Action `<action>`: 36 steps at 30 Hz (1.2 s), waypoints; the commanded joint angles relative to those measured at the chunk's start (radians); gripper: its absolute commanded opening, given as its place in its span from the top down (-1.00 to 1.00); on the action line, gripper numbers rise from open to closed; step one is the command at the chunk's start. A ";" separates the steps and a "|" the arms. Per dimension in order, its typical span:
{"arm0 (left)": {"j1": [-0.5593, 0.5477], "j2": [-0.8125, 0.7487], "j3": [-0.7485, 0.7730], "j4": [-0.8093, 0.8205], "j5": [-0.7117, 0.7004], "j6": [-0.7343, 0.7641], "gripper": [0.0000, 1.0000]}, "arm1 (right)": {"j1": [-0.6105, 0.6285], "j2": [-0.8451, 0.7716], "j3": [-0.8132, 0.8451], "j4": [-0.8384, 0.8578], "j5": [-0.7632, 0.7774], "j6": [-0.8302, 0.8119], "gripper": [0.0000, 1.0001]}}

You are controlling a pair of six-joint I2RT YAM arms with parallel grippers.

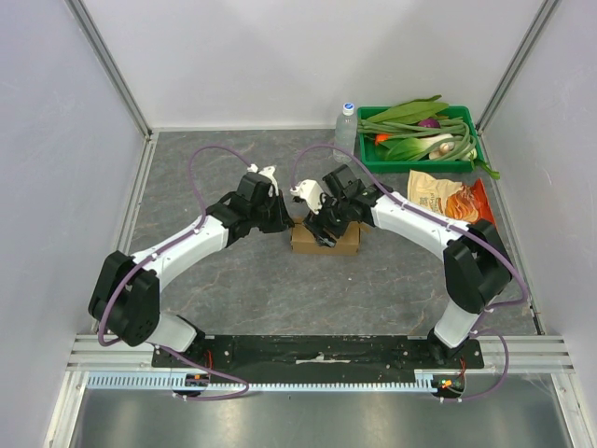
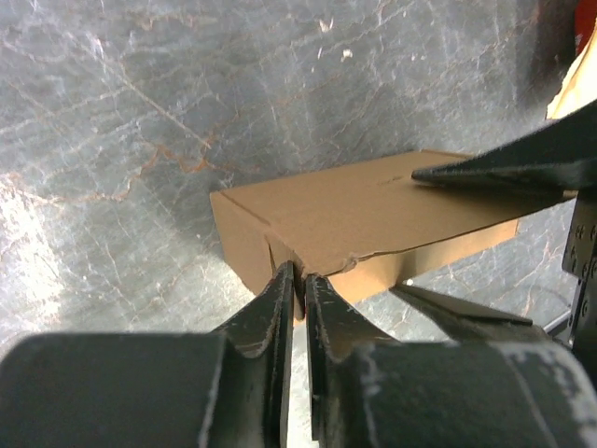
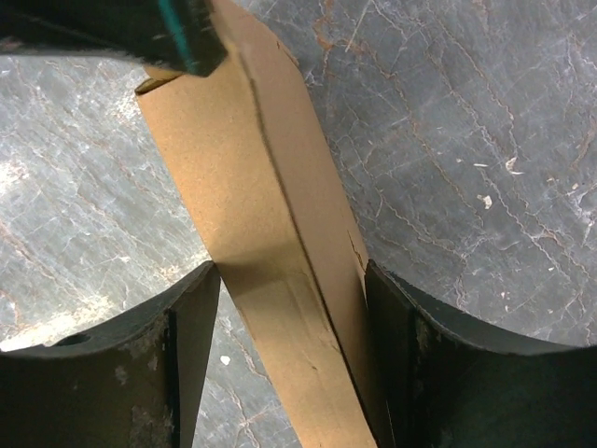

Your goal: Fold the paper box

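Note:
The paper box is a small brown carton lying on the grey table between both arms. In the left wrist view the box lies flat, with a torn-looking edge along its near side. My left gripper is shut on a thin cardboard flap at the box's near left corner. My right gripper is open and straddles the box. Its right finger touches the box's side; its left finger touches the opposite side. One right finger rests over the box's top far end.
A green tray of vegetables stands at the back right, with a clear bottle to its left. An orange-tan snack bag lies just right of my right arm. Aluminium frame rails and white walls enclose the table.

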 commanded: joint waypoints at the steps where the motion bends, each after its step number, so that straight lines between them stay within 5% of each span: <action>1: -0.012 0.006 0.032 -0.102 0.035 -0.027 0.63 | -0.009 -0.020 -0.029 0.055 0.021 0.001 -0.40; 6: -0.016 -0.001 0.023 -0.119 0.026 0.006 0.44 | -0.010 -0.039 -0.034 0.066 0.016 -0.005 -0.39; 12: -0.021 -0.001 0.033 -0.118 -0.006 0.019 0.67 | -0.010 -0.033 -0.016 0.066 0.001 -0.005 -0.36; 17: -0.024 -0.014 0.046 -0.115 -0.020 0.027 0.24 | -0.012 -0.034 -0.019 0.064 0.001 -0.005 -0.36; 20: -0.024 -0.030 0.040 -0.096 -0.037 0.030 0.18 | -0.009 -0.036 -0.019 0.063 0.003 -0.005 -0.36; 25: -0.024 0.005 0.076 -0.096 -0.046 0.038 0.33 | -0.010 -0.034 -0.013 0.064 -0.010 0.004 -0.38; 30: -0.027 0.005 0.076 -0.063 -0.057 0.038 0.21 | -0.010 -0.042 -0.009 0.064 -0.010 0.008 -0.39; 36: -0.030 0.049 0.084 -0.059 -0.072 0.036 0.45 | -0.010 -0.060 -0.005 0.072 -0.030 0.031 -0.42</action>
